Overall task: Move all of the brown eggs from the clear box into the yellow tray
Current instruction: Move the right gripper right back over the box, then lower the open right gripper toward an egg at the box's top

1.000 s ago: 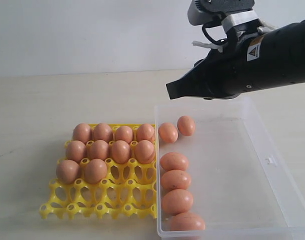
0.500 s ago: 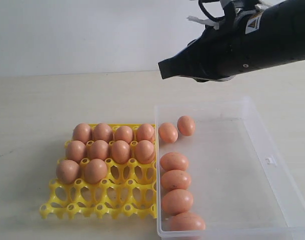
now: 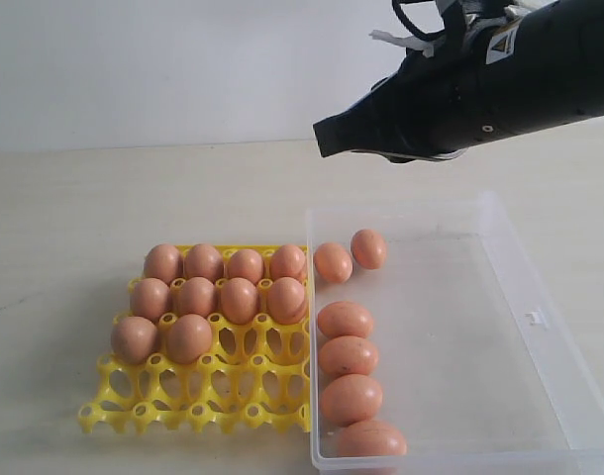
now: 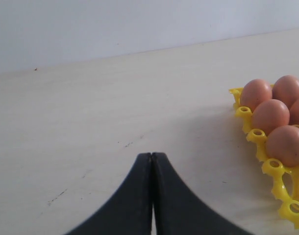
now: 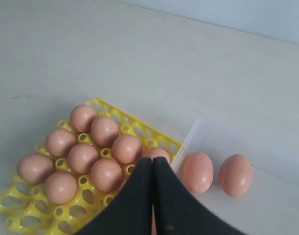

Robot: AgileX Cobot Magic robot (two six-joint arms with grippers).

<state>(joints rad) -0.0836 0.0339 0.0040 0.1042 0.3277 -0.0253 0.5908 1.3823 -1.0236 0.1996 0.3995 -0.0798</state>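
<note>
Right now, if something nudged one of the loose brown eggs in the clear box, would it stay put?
Probably not: the loose egg is a smooth oval on the clear box's flat floor, nothing cupping it, so it would likely roll. Eggs seated in the yellow tray's cups should hold steadier. The shell looks smooth, perhaps slippery.

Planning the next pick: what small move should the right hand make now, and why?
Probably open the shut right hand and lower it toward the farthest smooth orange-brown oval egg; six eggs lie in the shallow clear plastic box.
</note>
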